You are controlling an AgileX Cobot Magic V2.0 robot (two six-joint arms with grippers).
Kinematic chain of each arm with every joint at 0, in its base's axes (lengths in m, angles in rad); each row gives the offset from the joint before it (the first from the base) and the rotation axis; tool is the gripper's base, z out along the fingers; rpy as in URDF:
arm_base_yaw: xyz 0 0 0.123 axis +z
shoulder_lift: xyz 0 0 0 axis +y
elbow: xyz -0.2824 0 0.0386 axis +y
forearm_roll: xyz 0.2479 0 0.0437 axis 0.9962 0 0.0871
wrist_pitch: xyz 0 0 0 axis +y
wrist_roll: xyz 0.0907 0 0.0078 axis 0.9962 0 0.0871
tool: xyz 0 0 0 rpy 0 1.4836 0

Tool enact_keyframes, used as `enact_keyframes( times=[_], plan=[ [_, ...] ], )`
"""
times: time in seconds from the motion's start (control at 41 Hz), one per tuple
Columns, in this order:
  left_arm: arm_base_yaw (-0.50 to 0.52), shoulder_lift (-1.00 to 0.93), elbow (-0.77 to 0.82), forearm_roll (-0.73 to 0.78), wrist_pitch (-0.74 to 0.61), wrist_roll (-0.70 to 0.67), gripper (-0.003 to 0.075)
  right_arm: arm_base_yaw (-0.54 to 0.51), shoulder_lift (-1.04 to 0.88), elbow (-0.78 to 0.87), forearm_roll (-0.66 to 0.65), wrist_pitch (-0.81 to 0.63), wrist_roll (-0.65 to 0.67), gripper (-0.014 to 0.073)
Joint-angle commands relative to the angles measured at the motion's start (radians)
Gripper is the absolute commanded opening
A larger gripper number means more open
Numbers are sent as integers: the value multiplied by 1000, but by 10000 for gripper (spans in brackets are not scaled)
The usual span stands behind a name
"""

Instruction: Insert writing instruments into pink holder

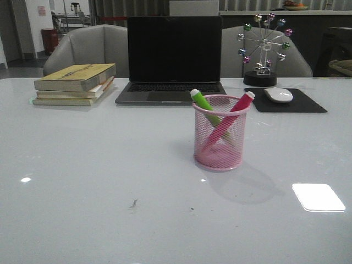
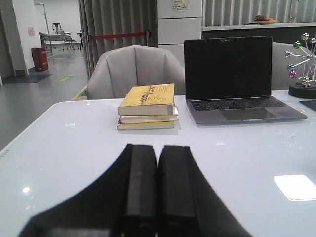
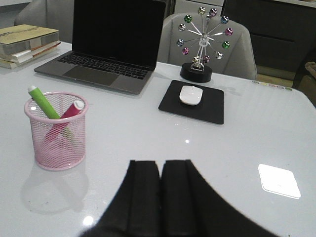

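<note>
The pink holder (image 1: pixel 220 144) stands upright at the middle of the white table and also shows in the right wrist view (image 3: pixel 58 140). Inside it lean two writing instruments, crossed: a lime green marker (image 1: pixel 204 104) (image 3: pixel 42 102) and a pink marker (image 1: pixel 237 106) (image 3: pixel 69 112), their top ends sticking out over the rim. My left gripper (image 2: pixel 157 148) is shut with nothing between its fingers, over bare table short of the books. My right gripper (image 3: pixel 161 164) is shut and empty too, well to the right of the holder. Neither gripper shows in the front view.
A stack of books (image 1: pixel 77 83) lies at the back left. A dark laptop (image 1: pixel 173 60) stands open at the back centre. A white mouse (image 1: pixel 278 94) rests on a black pad (image 1: pixel 286 102), with a ferris-wheel ornament (image 1: pixel 264 49) behind it. Grey chairs (image 2: pixel 133 71) stand beyond the table.
</note>
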State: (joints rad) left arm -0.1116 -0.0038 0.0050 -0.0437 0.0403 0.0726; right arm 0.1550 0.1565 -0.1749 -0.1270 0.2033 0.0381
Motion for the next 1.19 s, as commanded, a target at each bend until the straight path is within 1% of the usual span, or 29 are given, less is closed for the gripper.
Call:
enact_keyframes(
  times=[0.0, 0.487, 0.658, 0.828, 0.902, 0.999, 1.17],
  plan=[
    [-5, -20, 4, -5, -83, -5, 91, -6, 18, -36, -2, -85, 2, 90],
    [-5, -20, 4, -5, -83, -5, 91, -6, 18, -21, -2, -87, 2, 90],
    [-5, -20, 4, -5, -83, -5, 91, 7, 7, 63, 18, -151, 1, 90],
    [-5, -20, 4, -5, -83, -5, 91, 81, -133, 202, 83, -252, 1, 90],
    [-5, -20, 4, -5, -83, -5, 91, 95, -192, 199, 100, -167, 1, 90],
    [-5, -18, 4, -5, -85, -5, 91, 97, -186, 199, 113, -144, 1, 90],
    [-5, -18, 4, -5, -85, -5, 91, 97, -186, 199, 117, -146, 1, 90]
  ],
)
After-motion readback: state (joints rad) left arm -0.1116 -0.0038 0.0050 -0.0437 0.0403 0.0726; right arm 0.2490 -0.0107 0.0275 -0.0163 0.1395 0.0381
